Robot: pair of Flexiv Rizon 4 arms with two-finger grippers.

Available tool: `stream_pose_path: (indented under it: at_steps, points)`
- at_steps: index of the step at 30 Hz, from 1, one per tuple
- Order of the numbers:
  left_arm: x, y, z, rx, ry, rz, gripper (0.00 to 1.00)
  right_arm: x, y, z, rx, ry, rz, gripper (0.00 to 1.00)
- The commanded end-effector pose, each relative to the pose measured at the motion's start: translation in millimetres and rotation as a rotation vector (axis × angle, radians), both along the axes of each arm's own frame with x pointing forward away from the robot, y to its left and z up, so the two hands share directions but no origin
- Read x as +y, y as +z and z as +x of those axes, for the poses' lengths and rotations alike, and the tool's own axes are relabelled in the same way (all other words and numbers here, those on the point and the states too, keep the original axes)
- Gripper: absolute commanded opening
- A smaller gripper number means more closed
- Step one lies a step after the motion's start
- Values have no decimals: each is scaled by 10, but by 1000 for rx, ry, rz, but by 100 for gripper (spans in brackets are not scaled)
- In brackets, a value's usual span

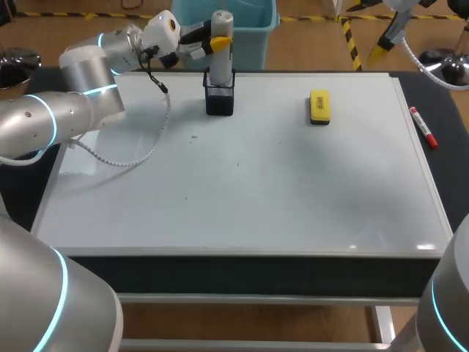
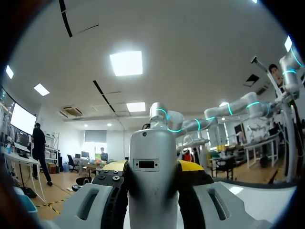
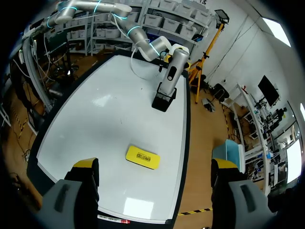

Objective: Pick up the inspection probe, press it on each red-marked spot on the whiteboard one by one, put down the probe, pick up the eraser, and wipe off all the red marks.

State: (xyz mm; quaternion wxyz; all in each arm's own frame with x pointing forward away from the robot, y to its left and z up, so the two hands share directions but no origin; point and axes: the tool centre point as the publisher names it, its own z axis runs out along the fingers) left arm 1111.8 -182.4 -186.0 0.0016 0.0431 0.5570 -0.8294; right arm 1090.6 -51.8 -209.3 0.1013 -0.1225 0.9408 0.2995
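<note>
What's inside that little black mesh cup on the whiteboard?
The grey probe stands upright in the cup, gripped higher up by the left hand. Its lower end is hidden by the mesh wall.

The probe [image 1: 222, 22] is silver-grey; holder [image 1: 220, 99] black mesh; eraser [image 1: 319, 106] yellow; whiteboard [image 1: 242, 191] white; marker [image 1: 423, 128] red and white.

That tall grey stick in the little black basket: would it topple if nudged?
The probe looks like a rigid, smooth cylinder, so it likely won't bend. Standing tall in the small mesh holder, it probably tips easily if pushed sideways. The left tool clamps its smooth sides, so a loose grip might let it slide.
</note>
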Motion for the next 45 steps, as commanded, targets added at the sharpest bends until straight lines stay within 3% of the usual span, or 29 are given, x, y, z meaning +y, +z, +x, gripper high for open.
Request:
stream_pose_path:
  at_steps: [1, 21, 45]
  points:
    - [1, -84, 65, -10, -19, -2, 0, -5, 6, 0, 1, 2, -4, 100]
    - [-84, -490, 127, 23, 1, 32, 0, -5, 6, 0, 1, 2, -4, 100]
    - [-91, -721, 174, 74, 18, 52, 0, -5, 6, 0, 1, 2, -4, 100]
